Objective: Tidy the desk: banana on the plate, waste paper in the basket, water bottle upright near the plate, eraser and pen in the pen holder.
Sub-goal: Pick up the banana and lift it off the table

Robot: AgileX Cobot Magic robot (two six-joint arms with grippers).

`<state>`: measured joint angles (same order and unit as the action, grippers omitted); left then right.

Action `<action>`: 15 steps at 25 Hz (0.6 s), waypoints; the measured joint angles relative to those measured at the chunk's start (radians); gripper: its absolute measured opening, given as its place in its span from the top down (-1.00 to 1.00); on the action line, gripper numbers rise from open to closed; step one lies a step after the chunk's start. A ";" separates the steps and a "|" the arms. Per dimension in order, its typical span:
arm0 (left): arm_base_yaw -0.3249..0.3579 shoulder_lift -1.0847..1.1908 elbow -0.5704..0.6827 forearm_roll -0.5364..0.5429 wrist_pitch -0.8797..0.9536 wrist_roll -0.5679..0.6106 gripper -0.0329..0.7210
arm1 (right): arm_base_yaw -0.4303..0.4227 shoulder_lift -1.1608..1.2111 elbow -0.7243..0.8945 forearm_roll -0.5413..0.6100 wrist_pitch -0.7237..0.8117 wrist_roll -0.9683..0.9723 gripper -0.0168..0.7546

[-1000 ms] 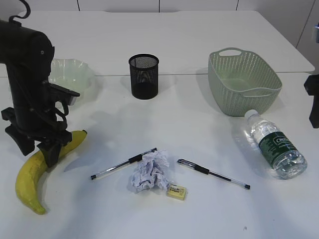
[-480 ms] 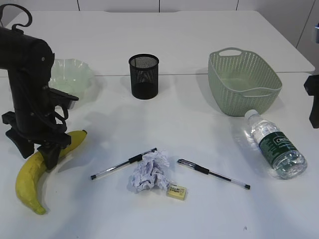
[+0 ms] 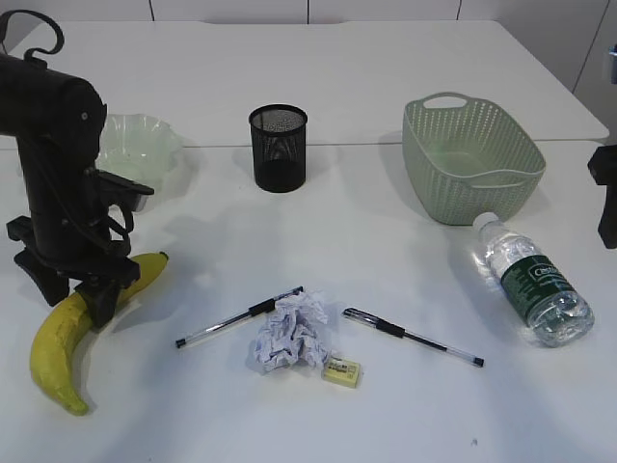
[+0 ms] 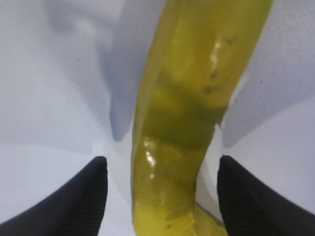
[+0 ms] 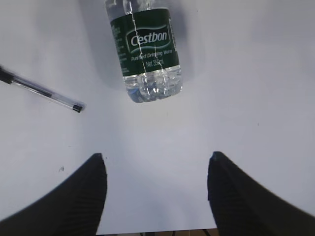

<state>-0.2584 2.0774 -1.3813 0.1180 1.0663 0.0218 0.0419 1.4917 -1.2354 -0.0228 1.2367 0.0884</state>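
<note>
The banana (image 3: 53, 352) lies on the white desk (image 3: 366, 241) at the front left. My left gripper (image 3: 75, 294) is open and straddles its middle, one finger on each side; the left wrist view shows the banana (image 4: 189, 88) between the jaws (image 4: 160, 169). My right gripper (image 5: 155, 162) is open and empty above bare desk, just short of the water bottle (image 5: 146, 49), which lies on its side (image 3: 532, 282). The waste paper (image 3: 289, 333), the eraser (image 3: 341, 370) and two pens (image 3: 241, 316) (image 3: 410, 336) lie at the front middle. One pen tip also shows in the right wrist view (image 5: 44, 91).
The pale green plate (image 3: 145, 145) stands behind the left arm. The black mesh pen holder (image 3: 278, 147) stands at the back middle. The sage-green basket (image 3: 470, 154) stands at the back right, just behind the bottle's cap. The right arm (image 3: 607, 193) is at the right edge.
My left arm has shifted very slightly over the banana. The banana and all other things have stayed in place.
</note>
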 joint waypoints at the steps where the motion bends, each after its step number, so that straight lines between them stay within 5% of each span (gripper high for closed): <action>1: 0.000 0.002 0.000 0.000 0.000 0.000 -0.38 | 0.000 0.000 0.000 0.000 0.000 0.000 -0.30; 7: 0.000 0.018 0.000 -0.002 0.000 0.000 -0.25 | 0.000 0.000 0.000 0.000 0.000 0.000 -0.30; 15: 0.000 0.018 -0.002 0.007 0.000 0.000 0.33 | 0.000 0.000 0.000 0.000 0.000 -0.008 -0.30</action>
<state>-0.2584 2.0954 -1.3829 0.1253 1.0663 0.0218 0.0419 1.4917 -1.2354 -0.0228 1.2363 0.0799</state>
